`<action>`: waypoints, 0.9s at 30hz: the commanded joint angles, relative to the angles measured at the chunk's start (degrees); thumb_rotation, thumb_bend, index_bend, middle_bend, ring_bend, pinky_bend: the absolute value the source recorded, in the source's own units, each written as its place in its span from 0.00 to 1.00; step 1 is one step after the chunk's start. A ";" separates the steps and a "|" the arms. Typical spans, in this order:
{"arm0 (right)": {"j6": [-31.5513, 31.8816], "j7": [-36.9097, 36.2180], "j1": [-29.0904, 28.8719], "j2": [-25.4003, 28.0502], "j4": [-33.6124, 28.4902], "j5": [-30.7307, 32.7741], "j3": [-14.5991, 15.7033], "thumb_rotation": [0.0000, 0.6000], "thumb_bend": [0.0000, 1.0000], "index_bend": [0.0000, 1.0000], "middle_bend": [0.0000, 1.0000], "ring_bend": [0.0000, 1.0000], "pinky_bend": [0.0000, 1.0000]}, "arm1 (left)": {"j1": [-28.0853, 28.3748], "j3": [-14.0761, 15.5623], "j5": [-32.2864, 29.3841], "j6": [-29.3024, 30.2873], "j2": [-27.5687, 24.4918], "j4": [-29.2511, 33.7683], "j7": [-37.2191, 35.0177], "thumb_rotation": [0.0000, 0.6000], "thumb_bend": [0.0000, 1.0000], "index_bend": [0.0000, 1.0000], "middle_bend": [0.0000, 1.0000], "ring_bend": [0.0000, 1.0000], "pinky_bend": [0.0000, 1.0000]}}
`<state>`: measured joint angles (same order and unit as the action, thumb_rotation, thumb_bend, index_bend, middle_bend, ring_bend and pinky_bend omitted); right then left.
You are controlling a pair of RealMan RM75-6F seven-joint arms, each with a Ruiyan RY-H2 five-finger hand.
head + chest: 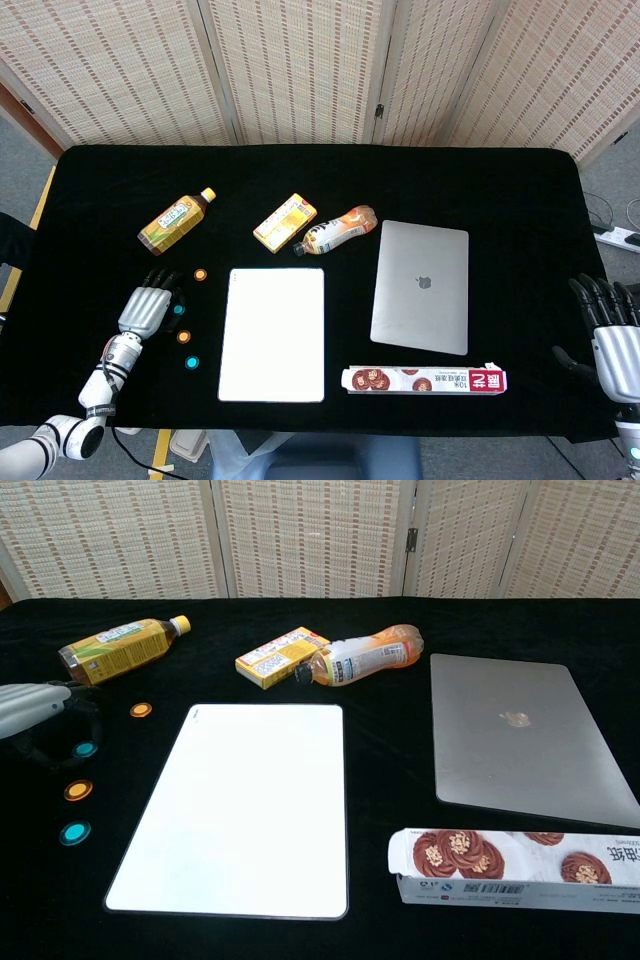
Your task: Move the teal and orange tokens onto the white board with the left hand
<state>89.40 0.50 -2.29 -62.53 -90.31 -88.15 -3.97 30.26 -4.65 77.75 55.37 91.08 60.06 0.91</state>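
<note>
The white board (272, 334) (240, 805) lies flat at the table's front centre. Left of it sit an orange token (200, 274) (141, 709), a teal token (178, 309) (85, 749), a second orange token (184, 336) (78, 790) and a second teal token (192, 362) (73, 832). My left hand (148, 306) (28, 708) hovers low just left of the upper teal token, fingers apart and pointing forward beside it, holding nothing. My right hand (612, 335) hangs with spread fingers off the table's right edge; only the head view shows it.
A yellow tea bottle (176, 221) lies behind the left hand. A yellow box (285, 222) and an orange bottle (336, 229) lie behind the board. A closed laptop (421, 286) is to its right, and a long biscuit box (424, 380) lies at the front.
</note>
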 commanded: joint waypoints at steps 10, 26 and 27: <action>0.35 -0.42 0.37 0.09 0.27 0.15 -0.01 0.98 0.21 0.01 0.08 0.04 0.00 | 3.17 -1.21 2.15 0.52 -1.99 10.42 2.03 1.00 0.46 0.52 0.13 0.01 0.00; 0.84 -1.04 0.95 0.04 0.72 0.22 0.10 0.98 0.21 0.01 0.08 0.04 0.00 | 9.14 -2.48 0.75 -3.92 2.80 10.61 7.63 1.00 0.46 0.52 0.13 0.01 0.00; 0.89 -1.10 1.01 0.02 0.75 0.23 0.10 0.98 0.21 0.01 0.08 0.04 0.00 | 9.30 -2.29 0.62 -4.12 3.13 10.22 8.10 1.00 0.46 0.52 0.13 0.01 0.00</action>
<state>90.28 -0.59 -1.28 -62.50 -89.57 -87.93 -3.87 39.36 -7.07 78.55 51.47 93.94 70.57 8.71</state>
